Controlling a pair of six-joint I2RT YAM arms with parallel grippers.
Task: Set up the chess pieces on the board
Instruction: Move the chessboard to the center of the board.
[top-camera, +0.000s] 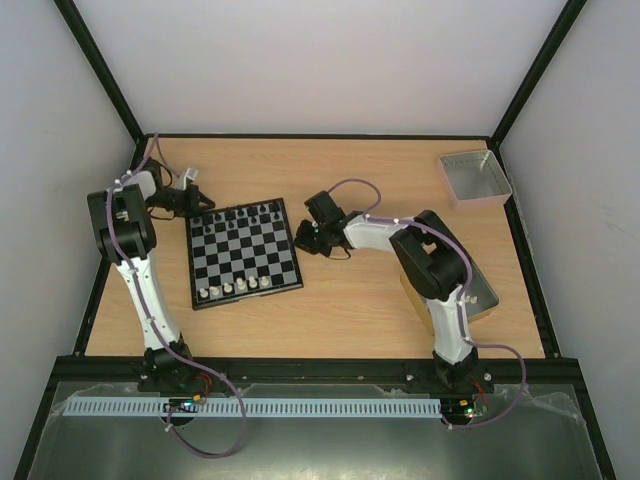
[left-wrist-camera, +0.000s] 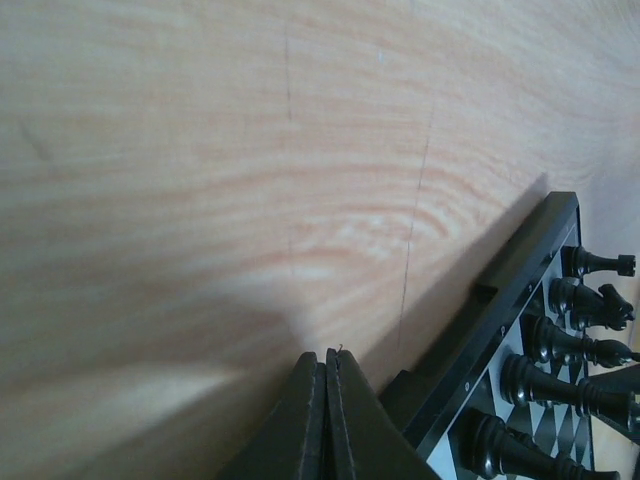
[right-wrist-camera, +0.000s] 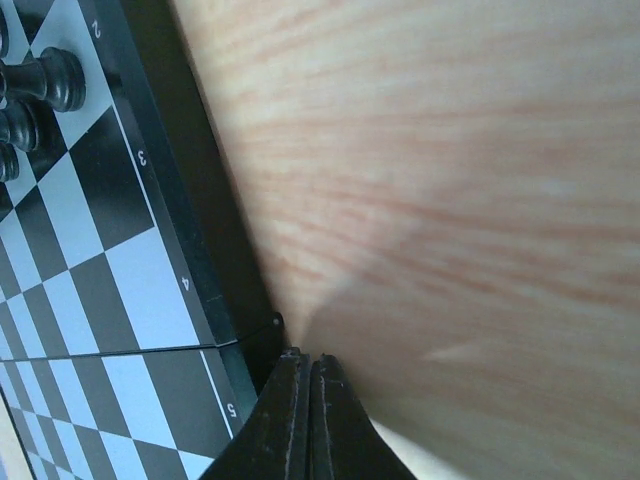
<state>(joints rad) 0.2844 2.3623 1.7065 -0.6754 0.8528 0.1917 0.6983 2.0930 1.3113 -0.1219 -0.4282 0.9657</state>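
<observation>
The board (top-camera: 245, 255) lies left of the table's middle. A row of black chess pieces (top-camera: 248, 213) stands along its far edge and a row of cream-white chess pieces (top-camera: 235, 288) along its near edge. My left gripper (top-camera: 198, 206) is shut and empty, just off the board's far left corner. In the left wrist view its gripper (left-wrist-camera: 326, 356) points at bare wood, with the board's rim (left-wrist-camera: 505, 325) and black pieces (left-wrist-camera: 590, 300) to its right. My right gripper (top-camera: 301, 241) is shut and empty beside the board's right edge. In the right wrist view it (right-wrist-camera: 306, 358) sits next to the rim (right-wrist-camera: 215, 290).
A clear grey square bin (top-camera: 475, 177) stands at the back right. A tan-rimmed tray (top-camera: 484, 292) lies partly under the right arm. Bare wooden tabletop (top-camera: 360, 310) lies around the board.
</observation>
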